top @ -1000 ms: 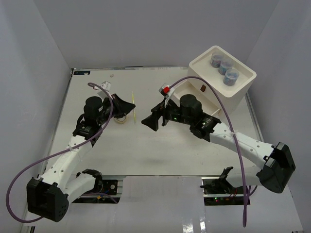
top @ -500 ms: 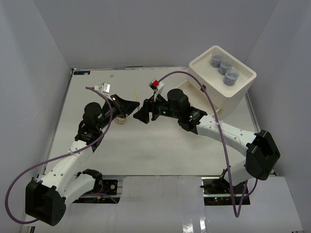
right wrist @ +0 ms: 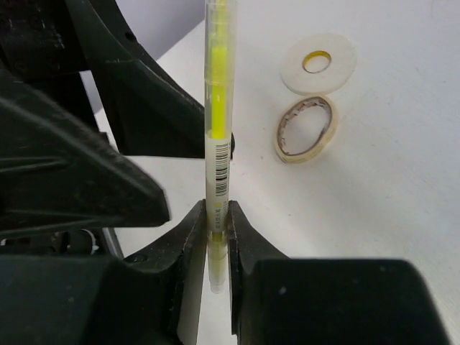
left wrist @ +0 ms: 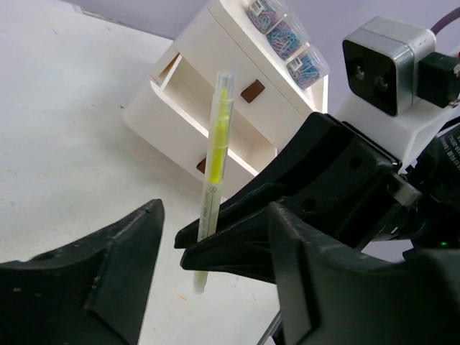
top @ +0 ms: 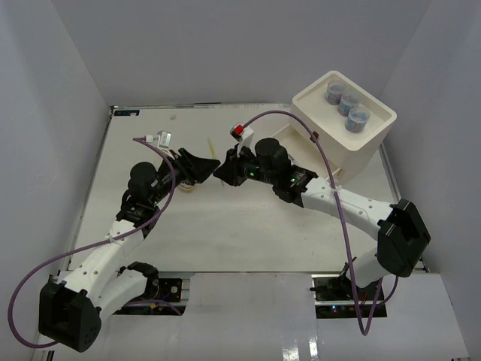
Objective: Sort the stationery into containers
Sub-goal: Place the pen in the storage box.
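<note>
A white pen with a yellow core (right wrist: 218,108) is held about level, and my right gripper (right wrist: 218,223) is shut on its front end. My left gripper (left wrist: 215,215) is open, its fingers (left wrist: 108,266) spread on either side of the pen (left wrist: 215,165) without touching it. Seen from above, the two grippers meet nose to nose over the middle of the table, left gripper (top: 197,167) and right gripper (top: 223,171), with the pen (top: 213,147) lying front to back between them. The white drawer box (top: 362,150) stands at the back right with one drawer (left wrist: 208,93) pulled out.
Three small jars (top: 347,105) sit in the box's top tray. A flat white tape ring (right wrist: 320,63) and a tan tape roll (right wrist: 307,129) lie on the table under the grippers, just left of them in the top view. Grey walls enclose the table.
The right arm swung left to the left gripper and its jaws closed on the pen. The left gripper, shut on the pen before, has opened.
</note>
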You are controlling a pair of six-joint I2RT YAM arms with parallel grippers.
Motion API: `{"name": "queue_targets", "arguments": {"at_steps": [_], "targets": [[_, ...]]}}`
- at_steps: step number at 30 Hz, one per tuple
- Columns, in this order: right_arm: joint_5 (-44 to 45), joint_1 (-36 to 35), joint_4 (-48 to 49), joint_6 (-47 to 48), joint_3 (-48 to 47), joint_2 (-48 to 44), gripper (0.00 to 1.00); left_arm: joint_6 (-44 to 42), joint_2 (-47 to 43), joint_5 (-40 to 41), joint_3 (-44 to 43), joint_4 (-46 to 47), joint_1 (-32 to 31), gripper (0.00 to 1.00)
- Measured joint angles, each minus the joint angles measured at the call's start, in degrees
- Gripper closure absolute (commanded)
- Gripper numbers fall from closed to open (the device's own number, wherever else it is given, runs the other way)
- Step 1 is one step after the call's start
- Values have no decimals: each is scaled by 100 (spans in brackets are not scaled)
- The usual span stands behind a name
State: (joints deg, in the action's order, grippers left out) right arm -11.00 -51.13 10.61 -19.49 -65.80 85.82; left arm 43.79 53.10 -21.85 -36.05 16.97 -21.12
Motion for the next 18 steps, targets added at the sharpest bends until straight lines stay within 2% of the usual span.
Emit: {"name": "queue_targets", "arguments": {"at_steps": [4, 10, 14, 18], "targets": [[444, 35, -415, 302, 2, -7, 90, -205, 4, 83, -90, -299, 0, 2], [1585, 612, -1491, 1062, 4, -59, 91, -702, -98, 391, -439, -944, 0, 2], [2487, 1327, -2085, 2068, 7, -184, 91, -1213, -326, 682, -466, -1458, 0, 2], [2983, 1963, -2319, 2988, 9, -317, 91, -1609, -205, 699, -466, -1751, 0, 2]]}}
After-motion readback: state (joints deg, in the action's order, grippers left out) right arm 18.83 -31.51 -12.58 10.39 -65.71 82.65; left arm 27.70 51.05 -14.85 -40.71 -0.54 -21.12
